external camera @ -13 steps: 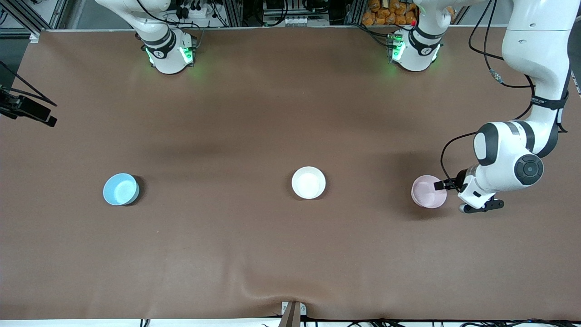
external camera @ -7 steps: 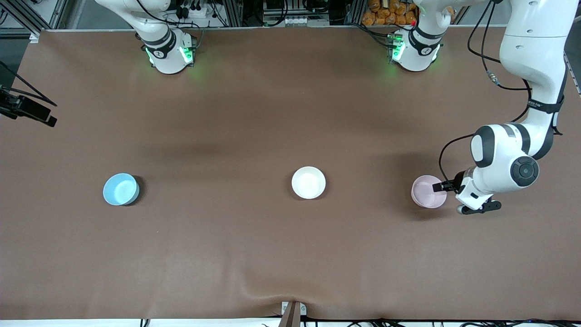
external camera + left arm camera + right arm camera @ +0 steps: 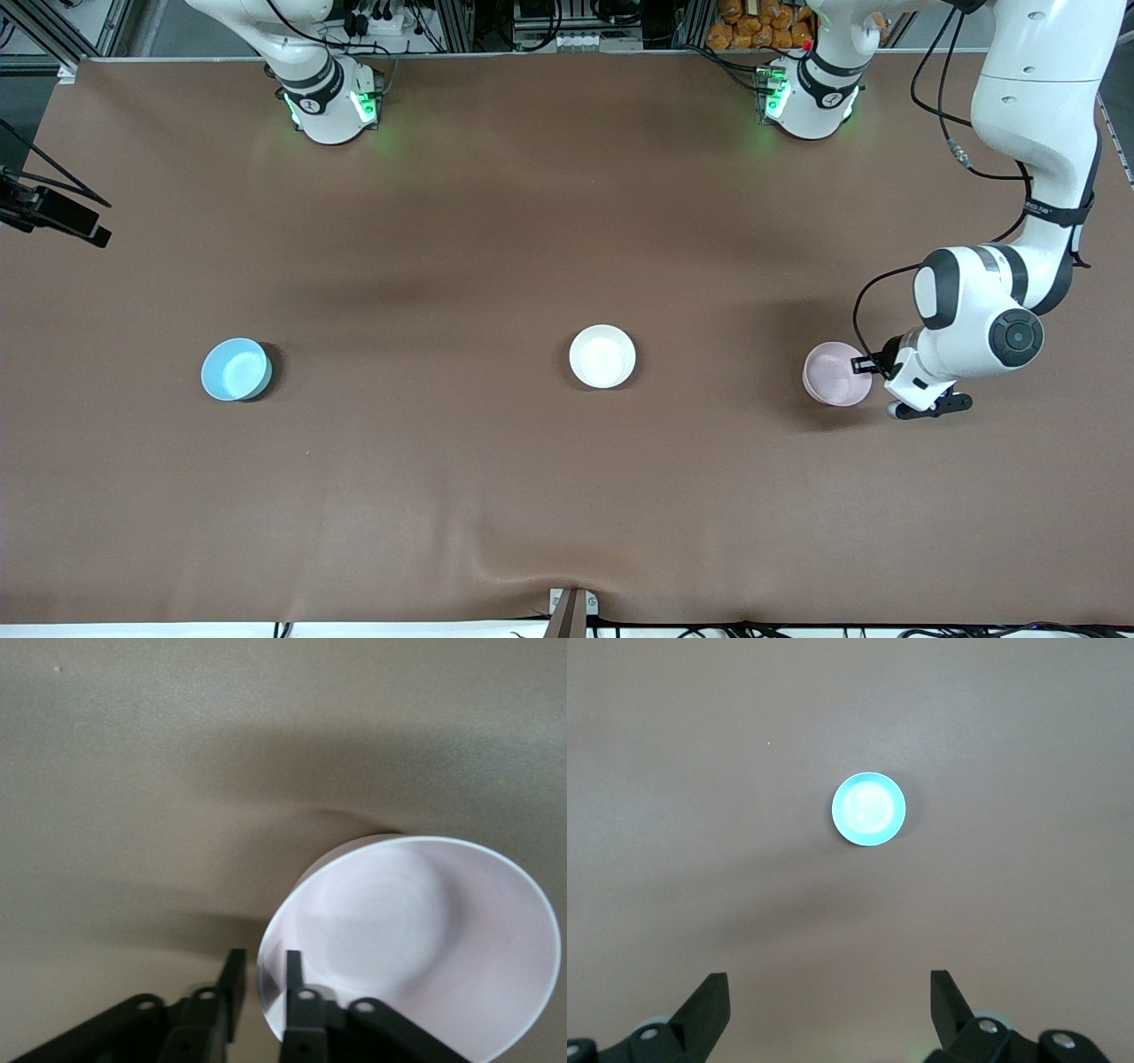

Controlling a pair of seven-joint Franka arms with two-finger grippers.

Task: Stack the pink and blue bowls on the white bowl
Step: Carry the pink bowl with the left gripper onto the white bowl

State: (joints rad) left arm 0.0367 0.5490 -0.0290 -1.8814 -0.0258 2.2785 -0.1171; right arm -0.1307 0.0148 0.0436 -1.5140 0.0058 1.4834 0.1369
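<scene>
- Left gripper: straddling the rim of the pink bowl, one finger inside and one outside, clamping on the wall.
- Pink bowl: sitting upright on the brown table toward the left arm's end.
- White bowl: sitting upright near the middle of the table, well apart from the pink bowl.
- Blue bowl: sitting upright toward the right arm's end, in line with the other two.
- Right gripper: hanging high over the table above the blue bowl, fingers spread wide, gripping nothing, waiting.
</scene>
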